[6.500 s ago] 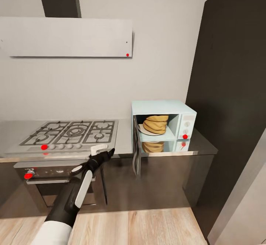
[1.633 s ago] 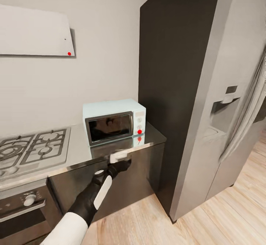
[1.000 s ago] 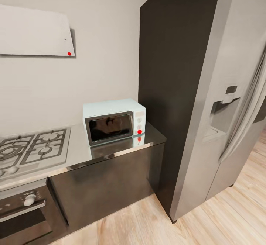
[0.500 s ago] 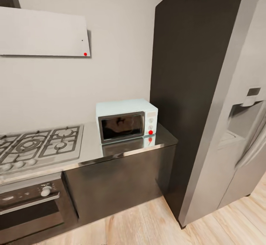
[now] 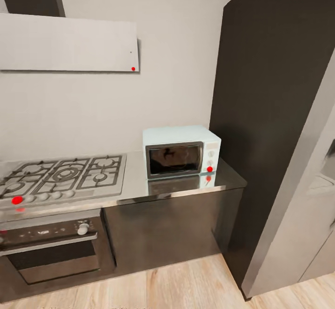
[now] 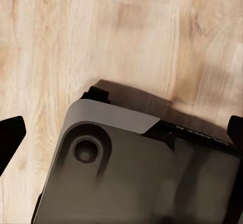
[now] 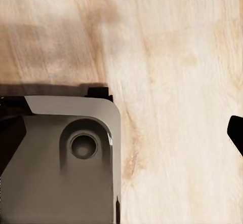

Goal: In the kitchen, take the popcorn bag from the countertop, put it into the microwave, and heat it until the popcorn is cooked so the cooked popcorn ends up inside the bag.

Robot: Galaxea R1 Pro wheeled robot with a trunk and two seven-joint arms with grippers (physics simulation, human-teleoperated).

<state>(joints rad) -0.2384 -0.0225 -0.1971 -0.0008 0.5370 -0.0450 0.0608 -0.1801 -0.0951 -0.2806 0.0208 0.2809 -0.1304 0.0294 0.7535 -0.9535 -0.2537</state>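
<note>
Countertop (image 5: 135,185) (microwave (image 5: 180,151) shut, nr edge)

Pale grey wall (image 5: 177,43) behind, flat white hood (image 5: 70,43) above the ridged steel gas hob (image 5: 65,181), black built-in oven (image 5: 51,248) beneath, light wooden plank floor (image 5: 177,285) below.

Your left wrist camera shows your base (image 6: 136,173): a smooth grey plate with a rounded corner, a round recessed socket (image 6: 87,150) and a black edge behind it. Black fingers (image 6: 10,138) sit at either side. Your right wrist camera shows a matching grey corner (image 7: 61,158) with its own socket (image 7: 83,145).
</note>
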